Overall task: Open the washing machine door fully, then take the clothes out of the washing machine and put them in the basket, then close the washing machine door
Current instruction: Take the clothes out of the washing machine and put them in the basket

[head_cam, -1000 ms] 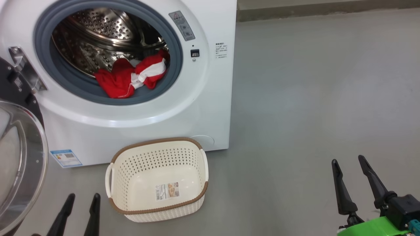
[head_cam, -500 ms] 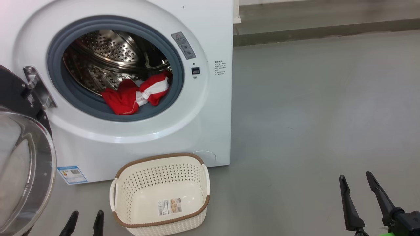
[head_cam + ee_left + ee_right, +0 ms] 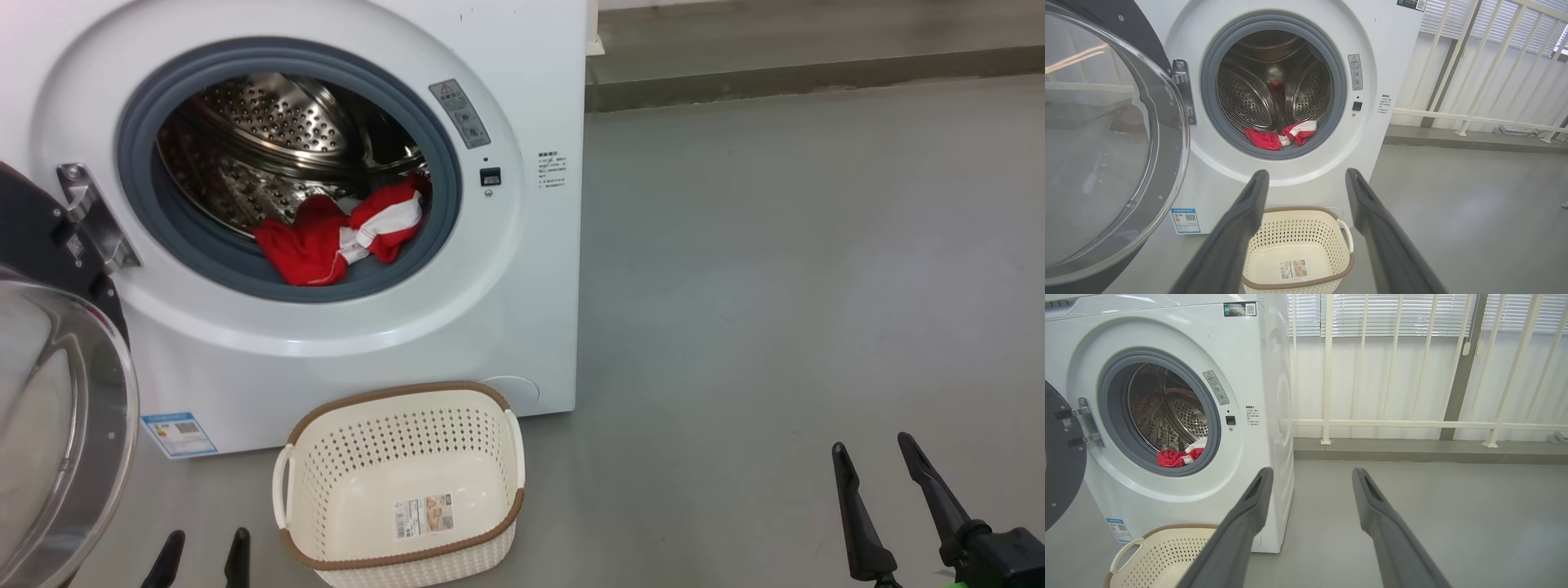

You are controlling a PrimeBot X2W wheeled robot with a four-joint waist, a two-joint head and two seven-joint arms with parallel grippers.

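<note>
Clothes (image 3: 339, 237) lie in the washing machine (image 3: 326, 367) (door (image 3: 57, 392) open), basket (image 3: 392, 394) holds a sticker (image 3: 423, 515), left hand (image 3: 207, 535) and right hand (image 3: 871, 443) spread.

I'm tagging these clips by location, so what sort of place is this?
Probably a laundry corner on an enclosed balcony or utility area: a white front-loading washing machine stands on a bare grey floor, with a white railing and window blinds beyond it.

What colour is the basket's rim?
Brown, with a woven look, on a cream-white basket; it shows best in the head view.
</note>
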